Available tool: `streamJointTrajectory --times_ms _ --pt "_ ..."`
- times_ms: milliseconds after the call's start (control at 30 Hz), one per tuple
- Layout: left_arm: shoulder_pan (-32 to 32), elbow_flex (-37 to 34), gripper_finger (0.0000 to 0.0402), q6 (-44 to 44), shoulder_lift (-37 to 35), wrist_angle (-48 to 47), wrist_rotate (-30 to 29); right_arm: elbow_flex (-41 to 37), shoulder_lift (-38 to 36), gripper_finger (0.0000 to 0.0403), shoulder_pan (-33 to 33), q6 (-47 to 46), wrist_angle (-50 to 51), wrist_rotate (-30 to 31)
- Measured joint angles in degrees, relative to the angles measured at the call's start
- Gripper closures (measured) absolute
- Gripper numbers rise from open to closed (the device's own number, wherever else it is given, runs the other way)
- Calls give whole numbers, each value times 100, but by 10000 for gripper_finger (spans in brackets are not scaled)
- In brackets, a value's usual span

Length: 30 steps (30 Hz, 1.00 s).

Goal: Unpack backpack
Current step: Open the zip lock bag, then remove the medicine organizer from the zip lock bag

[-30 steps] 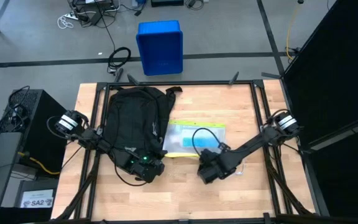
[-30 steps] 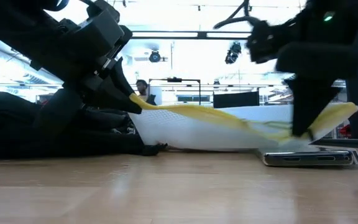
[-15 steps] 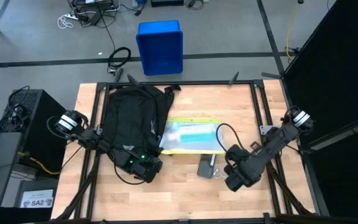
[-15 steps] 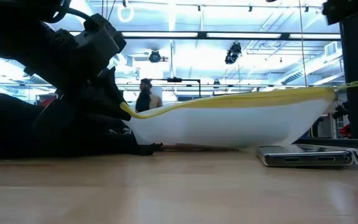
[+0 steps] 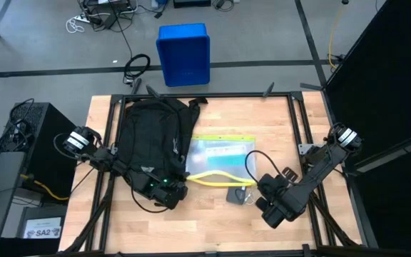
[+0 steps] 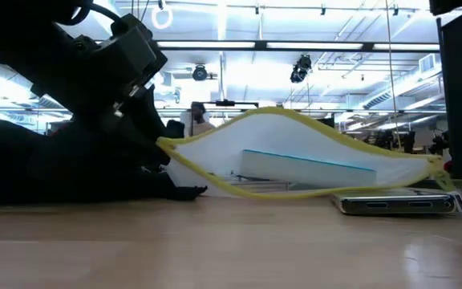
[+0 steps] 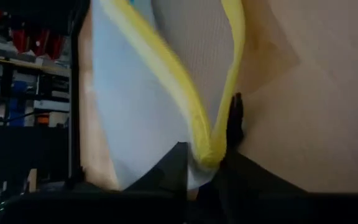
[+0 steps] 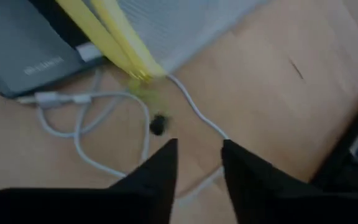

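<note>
**Mesh pouch out on the table, both arms at its near corners**

The large rounded black fabric backpack (image 5: 152, 135) is lying flat on the left part of the light wooden table (image 5: 212, 225), its straps trailing toward the far edge. It is lying where the left arm can reach its opening, which looks like the reason for the placement.

Just right of it, the white translucent mesh pouch with a yellow zip edge (image 5: 220, 158) is resting on the wood, its left end touching the backpack. A pale blue flat item is showing through the mesh; what it is cannot be made out.

The left gripper (image 5: 171, 191) is sitting at the near end of the backpack. In its wrist view its two dark fingers (image 7: 174, 165) are standing close on either side of the pouch's yellow corner (image 7: 207, 152), seemingly pinching it to keep that end steady, though whether they are truly clamping it is hard to judge.

The right gripper (image 8: 197, 163) is hovering just beyond the pouch's near right corner, fingers apart and holding nothing.

Between the pouch and that gripper, a flat grey slab-shaped device (image 5: 235, 195) and a thin white cable (image 8: 82, 134) are lying on the wood. The backpack's inside is hidden, so what remains in it cannot be told.
</note>
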<state>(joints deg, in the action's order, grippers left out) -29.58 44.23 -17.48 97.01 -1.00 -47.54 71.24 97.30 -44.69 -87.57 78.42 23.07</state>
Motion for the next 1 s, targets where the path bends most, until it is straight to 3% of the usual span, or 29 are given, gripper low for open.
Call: streamJointTrajectory --times_ms 200,400,500,600,800,1000 --pt "-2 78 251 306 0 273 -62 0 0 180 10 162 -232 765" --pt "-82 274 235 432 -434 345 84 0 0 150 12 1309 -1148 1999" --pt "-192 161 237 567 -951 459 420 0 0 161 101 2175 -2000 2421" --pt "-302 -71 238 672 -1490 696 731 0 0 184 266 3120 -2874 2374" --pt "-398 -1304 239 652 -2396 2330 1021 0 0 248 616 5050 -4516 1730" --pt "-398 -2520 239 619 -3163 4244 1169 -139 0 314 1029 6308 -5708 1154"
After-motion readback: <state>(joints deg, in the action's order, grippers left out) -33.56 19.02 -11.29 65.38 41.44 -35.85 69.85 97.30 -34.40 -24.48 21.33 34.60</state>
